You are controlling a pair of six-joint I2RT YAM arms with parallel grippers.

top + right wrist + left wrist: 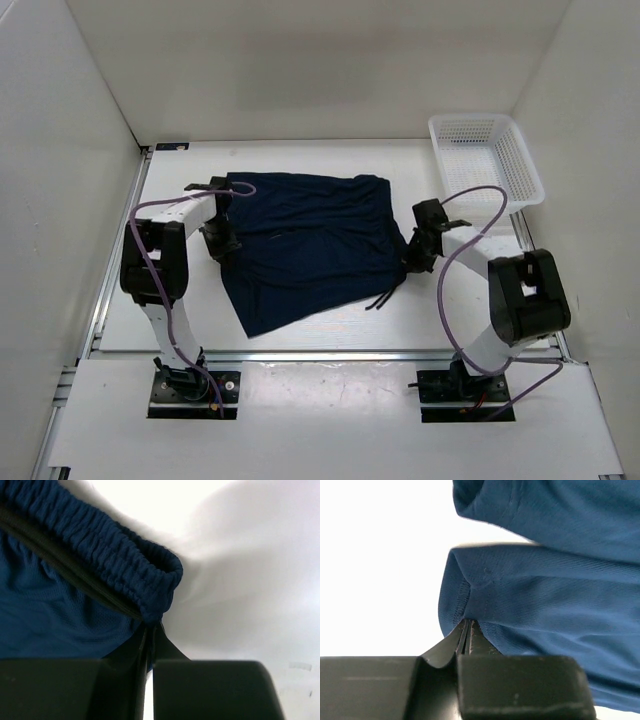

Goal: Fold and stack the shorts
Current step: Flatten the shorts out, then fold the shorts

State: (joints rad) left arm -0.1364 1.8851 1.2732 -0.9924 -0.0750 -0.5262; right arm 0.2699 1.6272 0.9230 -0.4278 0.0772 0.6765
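Top external view: navy shorts [305, 245] lie spread on table [330, 325], well apart from white mesh basket [522, 172]. L gripper [222, 245] clamps a leg hem, R gripper [412, 258] the waistband corner. Advisable: lift both edges evenly, keep fabric taut thru fold.

The left hand [226, 246] and right hand [410, 260] are black, the links [170, 330] white, the cables [470, 190] purple.
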